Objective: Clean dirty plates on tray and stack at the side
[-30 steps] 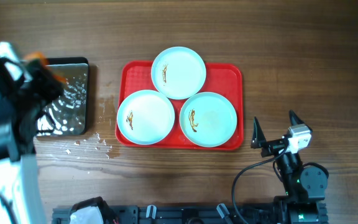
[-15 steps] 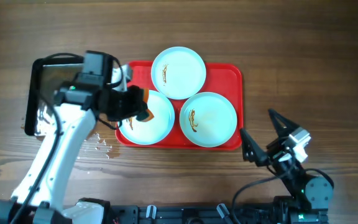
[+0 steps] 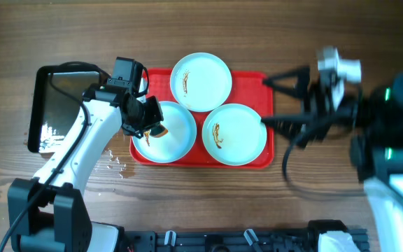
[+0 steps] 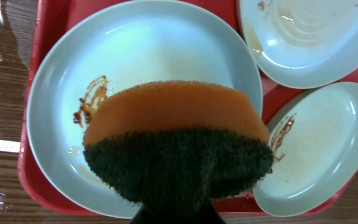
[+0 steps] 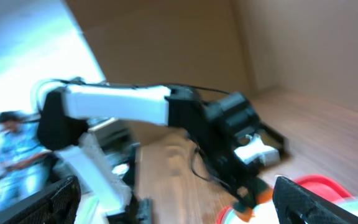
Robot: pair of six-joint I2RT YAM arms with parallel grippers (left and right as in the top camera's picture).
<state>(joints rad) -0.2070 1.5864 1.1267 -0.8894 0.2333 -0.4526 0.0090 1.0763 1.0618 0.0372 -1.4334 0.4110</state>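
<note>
You have a brown wood-grain table (image 3: 327, 42). It carries a large red rectangular plastic tray (image 3: 247, 87) at centre, a shiny black metal pan (image 3: 54, 105) left of it, and water splashes (image 3: 110, 162) near both.

A dark brown wooden table (image 3: 201, 28) with long grain fills the overhead view from edge to edge. At about eight o'clock its top is wet, and small drops (image 3: 110, 162) there glint in light from above. A black rail (image 3: 208, 241) runs along the table's edge at six o'clock. In the right wrist view the same wood lies at four o'clock. Behind it a plain brown wall (image 5: 303, 43) spans twelve to three o'clock. A bright, washed-out patch (image 5: 17, 50) glares at ten o'clock; whether it is a window cannot be told. A blurred person (image 5: 11, 143) in blue sits at nine o'clock.
</note>
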